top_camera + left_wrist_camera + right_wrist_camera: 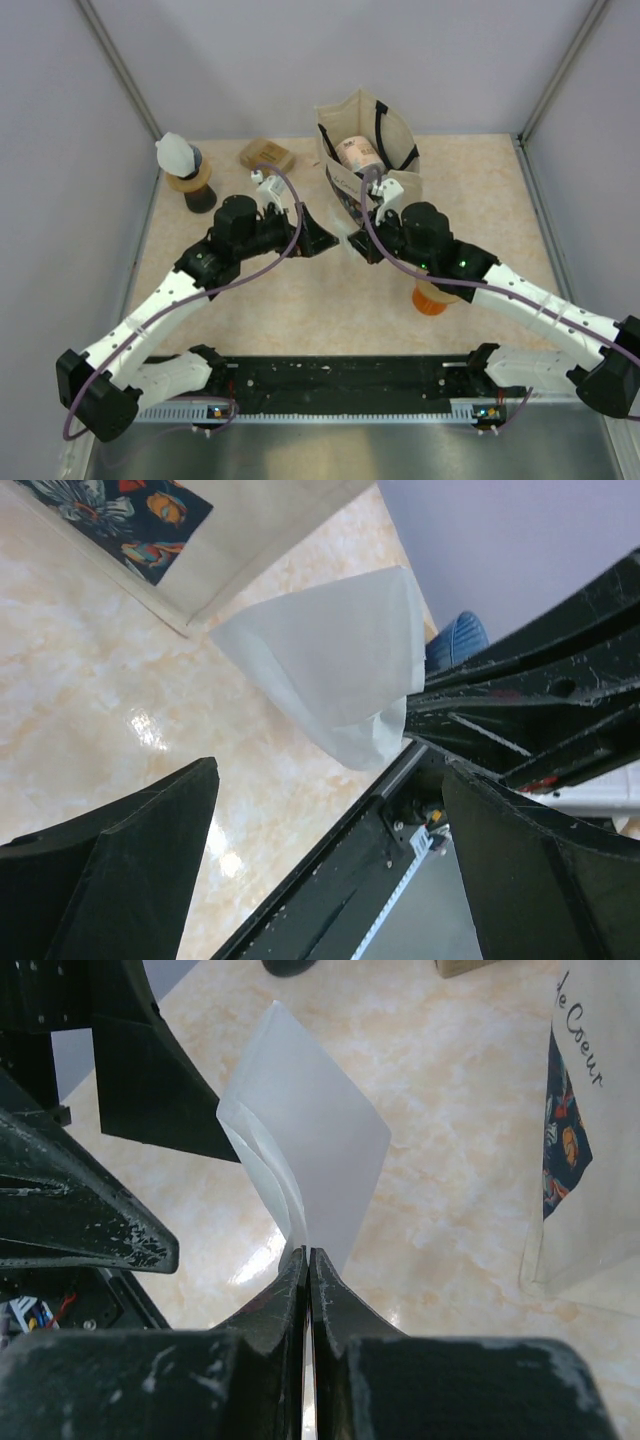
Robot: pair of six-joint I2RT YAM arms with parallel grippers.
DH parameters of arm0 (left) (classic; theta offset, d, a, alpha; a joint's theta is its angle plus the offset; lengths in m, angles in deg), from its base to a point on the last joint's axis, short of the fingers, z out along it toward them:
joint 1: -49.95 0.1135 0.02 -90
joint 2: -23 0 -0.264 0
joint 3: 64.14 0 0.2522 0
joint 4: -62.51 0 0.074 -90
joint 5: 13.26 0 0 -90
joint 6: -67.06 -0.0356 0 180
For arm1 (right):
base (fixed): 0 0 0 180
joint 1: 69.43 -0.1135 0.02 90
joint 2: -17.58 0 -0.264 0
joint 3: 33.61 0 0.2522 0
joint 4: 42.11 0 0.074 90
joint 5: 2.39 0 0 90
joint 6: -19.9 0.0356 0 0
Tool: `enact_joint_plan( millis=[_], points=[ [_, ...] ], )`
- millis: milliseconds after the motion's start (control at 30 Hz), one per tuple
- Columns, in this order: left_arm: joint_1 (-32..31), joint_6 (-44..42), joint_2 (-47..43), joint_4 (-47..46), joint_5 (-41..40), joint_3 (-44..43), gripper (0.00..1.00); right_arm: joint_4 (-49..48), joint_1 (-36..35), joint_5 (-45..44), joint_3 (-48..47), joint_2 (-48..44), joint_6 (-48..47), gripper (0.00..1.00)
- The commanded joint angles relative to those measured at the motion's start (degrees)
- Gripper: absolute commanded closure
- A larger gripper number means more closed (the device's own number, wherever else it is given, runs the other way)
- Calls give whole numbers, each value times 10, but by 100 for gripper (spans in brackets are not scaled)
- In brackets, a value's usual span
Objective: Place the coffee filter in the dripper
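right gripper [308, 1255] clamped shut on white filter's [312, 1145] lower edge, filter held above table [300, 300], left gripper [328, 780] wide open, gripping nothing, bag [397, 128] behind

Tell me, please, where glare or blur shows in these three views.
Left wrist: a glare spot on the table beside the coffee filter, no motion blur. Right wrist: a similar sheen on the table near the filter's pinched end. Top external: even light, soft shadows, no glare.

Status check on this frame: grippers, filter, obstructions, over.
Right gripper shut on coffee filter, held off table. Left gripper open beside it. Tote bag close by.
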Motion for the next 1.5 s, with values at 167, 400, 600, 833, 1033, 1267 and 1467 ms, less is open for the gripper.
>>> enact_joint_plan(
  millis=[167,400,600,833,1033,1267,1467],
  points=[
    [-58,47,29,-35,-161,-37,1,-41,-21,-85,-13,11,6,100],
    [-80,49,50,-26,-209,-53,1,-31,-33,-99,-19,17,-5,100],
    [-82,46,58,-5,-227,-57,1,-32,-33,-112,-15,4,-3,100],
    [-85,46,78,23,-257,-75,1,-36,-33,-88,-10,-1,-22,100],
    [-91,40,89,77,-307,-92,1,-33,-33,-138,-5,-8,-28,100],
    [-91,26,80,133,-337,-77,1,-7,-33,-211,-3,-7,-55,100],
    [-91,25,77,128,-324,-77,1,-12,-33,-201,-1,-5,-57,100]
  ],
)
